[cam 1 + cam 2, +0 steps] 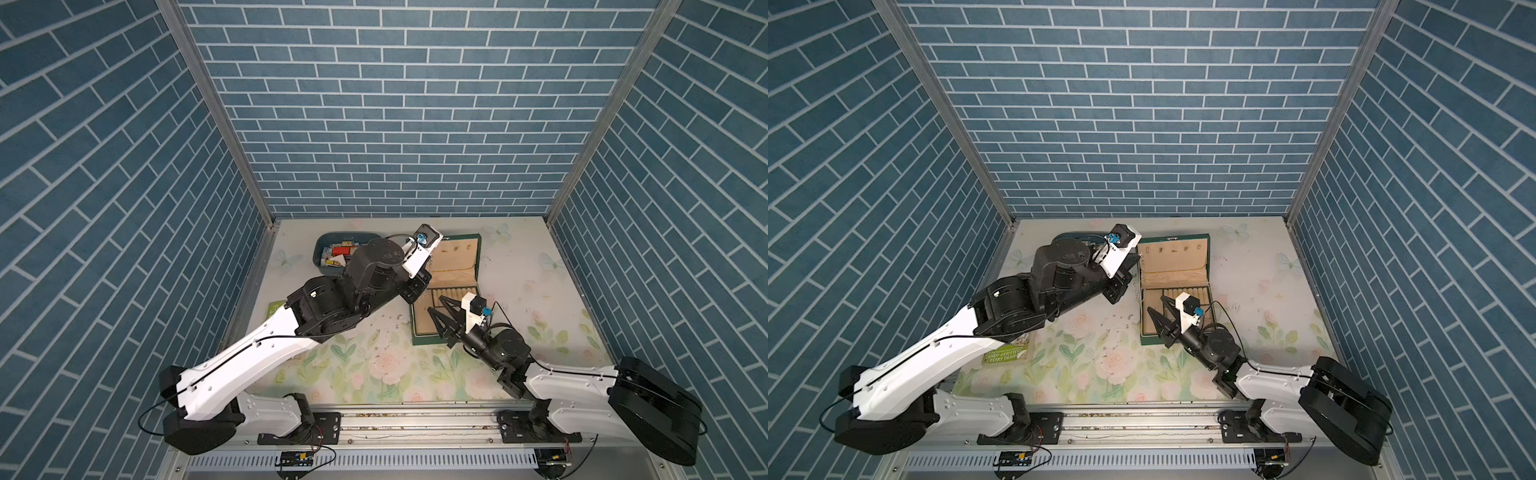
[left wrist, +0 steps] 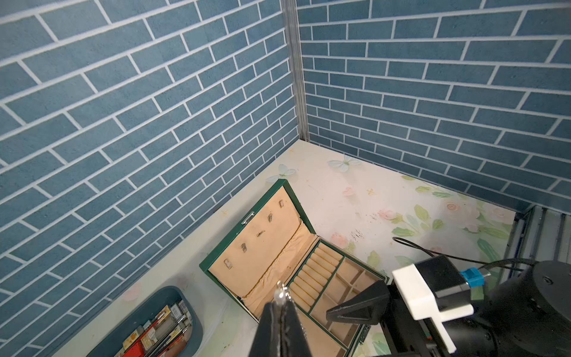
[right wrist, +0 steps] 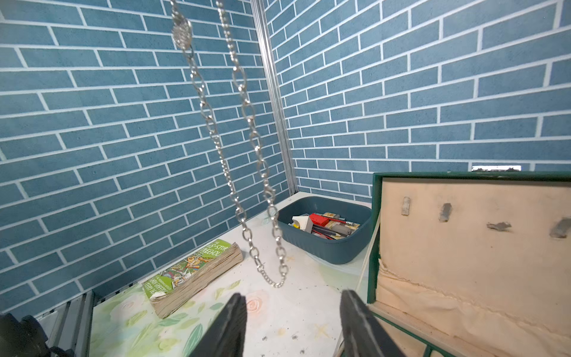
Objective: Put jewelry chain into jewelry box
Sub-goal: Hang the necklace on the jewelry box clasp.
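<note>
Pale-gold chain (image 3: 239, 212) hangs doubled from my tightly shut left hand (image 2: 280, 306), just beside the open box (image 3: 432, 175), right hand (image 3: 292, 296) half-open and empty; next I must carry it over a compartment and lower.

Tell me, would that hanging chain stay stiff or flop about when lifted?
Probably floppy: the jewelry chain hangs in a limp loop of separate links from the shut left gripper. Likely to swing when moved, since nothing grips its lower loop.

Dark green jewelry box (image 2: 256, 256), beige lining; pale silvery-gold jewelry chain (image 3: 255, 136); blue-teal tub (image 3: 321, 247); pastel floral tabletop (image 1: 519, 266); blue brick-patterned walls (image 1: 395, 104).
</note>
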`<action>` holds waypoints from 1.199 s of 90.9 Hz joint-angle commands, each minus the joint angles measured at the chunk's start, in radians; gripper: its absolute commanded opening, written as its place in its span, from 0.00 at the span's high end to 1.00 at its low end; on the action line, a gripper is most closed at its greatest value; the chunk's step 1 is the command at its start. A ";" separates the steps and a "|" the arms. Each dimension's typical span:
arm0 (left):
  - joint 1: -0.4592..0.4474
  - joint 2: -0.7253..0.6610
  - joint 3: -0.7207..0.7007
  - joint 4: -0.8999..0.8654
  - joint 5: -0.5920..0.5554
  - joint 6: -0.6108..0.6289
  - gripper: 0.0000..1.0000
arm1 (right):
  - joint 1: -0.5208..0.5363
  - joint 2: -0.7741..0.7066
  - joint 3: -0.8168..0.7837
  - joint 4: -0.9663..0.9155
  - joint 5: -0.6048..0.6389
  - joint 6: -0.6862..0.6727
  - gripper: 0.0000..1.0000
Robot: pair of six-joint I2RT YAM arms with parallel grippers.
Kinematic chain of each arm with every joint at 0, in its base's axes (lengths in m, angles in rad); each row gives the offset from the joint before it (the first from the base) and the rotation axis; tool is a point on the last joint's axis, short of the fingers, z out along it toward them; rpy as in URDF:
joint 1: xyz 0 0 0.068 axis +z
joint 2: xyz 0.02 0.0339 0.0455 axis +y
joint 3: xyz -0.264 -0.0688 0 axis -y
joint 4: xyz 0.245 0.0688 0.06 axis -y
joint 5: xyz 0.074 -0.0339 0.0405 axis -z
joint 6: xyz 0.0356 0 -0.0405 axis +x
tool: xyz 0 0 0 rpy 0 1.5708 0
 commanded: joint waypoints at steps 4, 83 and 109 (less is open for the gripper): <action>-0.014 0.006 0.028 -0.007 -0.012 0.009 1.00 | 0.005 0.008 0.041 0.045 0.024 -0.026 0.47; -0.055 0.024 0.056 -0.014 -0.035 0.009 1.00 | 0.011 0.068 0.136 0.027 0.070 -0.021 0.47; -0.059 0.029 0.063 -0.017 -0.046 0.011 1.00 | 0.018 0.072 0.130 0.021 0.090 -0.015 0.47</action>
